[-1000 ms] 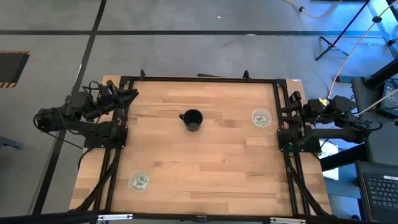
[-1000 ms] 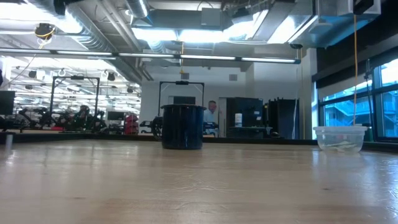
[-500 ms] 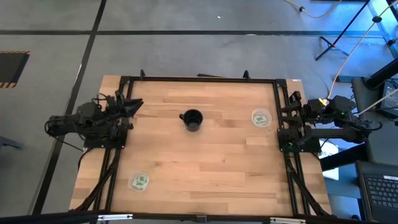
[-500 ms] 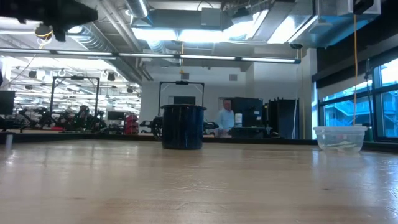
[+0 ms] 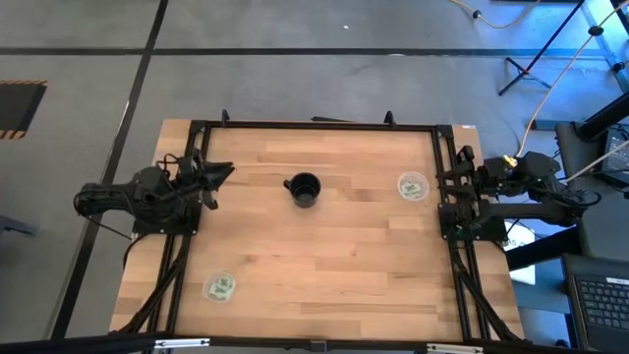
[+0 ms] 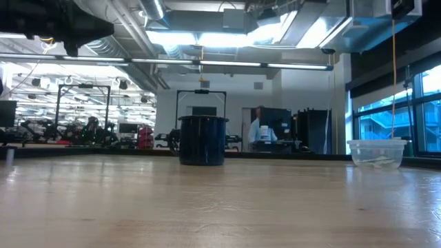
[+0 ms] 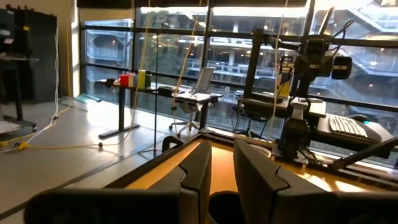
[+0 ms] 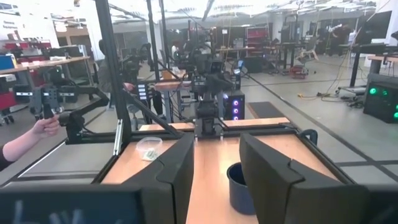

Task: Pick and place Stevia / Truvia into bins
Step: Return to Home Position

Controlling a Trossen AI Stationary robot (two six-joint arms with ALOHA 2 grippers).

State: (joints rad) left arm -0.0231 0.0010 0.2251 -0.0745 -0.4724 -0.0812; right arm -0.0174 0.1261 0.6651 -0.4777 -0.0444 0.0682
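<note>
Left gripper (image 5: 222, 172) over table's left edge, fingers narrowly parted, empty. Right gripper (image 8: 216, 138) at right edge, wider gap, empty. Stevia packets (image 5: 414, 187) inside far bin (image 5: 401, 183) and near bin (image 5: 208, 288); count unreadable.

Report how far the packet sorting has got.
Done: pale green and white paper packets lie in the round clear plastic container by the table's right side, with more in the second container at the high view's lower left. None shows loose on the wooden table. In hand: nothing; the left end effector and right end effector hang empty at the table's sides. Left: apparently more sorting.
</note>
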